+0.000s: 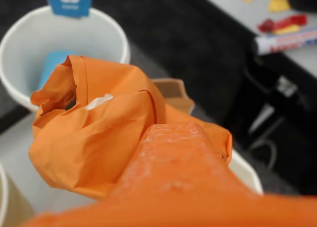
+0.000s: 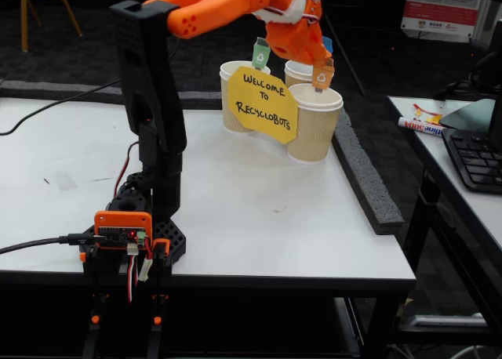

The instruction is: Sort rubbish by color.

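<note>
In the wrist view an orange wad (image 1: 99, 133) of crumpled paper fills the middle, with my gripper (image 1: 148, 125) shut on it; one orange finger (image 1: 173, 157) lies over it. Behind it stands a white cup (image 1: 15, 38) with a blue tag (image 1: 69, 0), and a light blue wad (image 1: 52, 63) lies inside. Another cup's rim (image 1: 245, 170) shows at lower right under the wad. In the fixed view my gripper (image 2: 302, 41) hangs above the cup with the orange tag (image 2: 314, 128); there the wad blends in with the orange fingers. No pale green wad is in view.
Three paper cups cluster at the table's far side, one with a green tag (image 2: 235, 100), behind a yellow sign (image 2: 263, 104). A dark foam strip (image 2: 365, 179) lines the table's right edge. A neighbouring desk holds a marker (image 2: 420, 126) and a keyboard (image 2: 474, 159).
</note>
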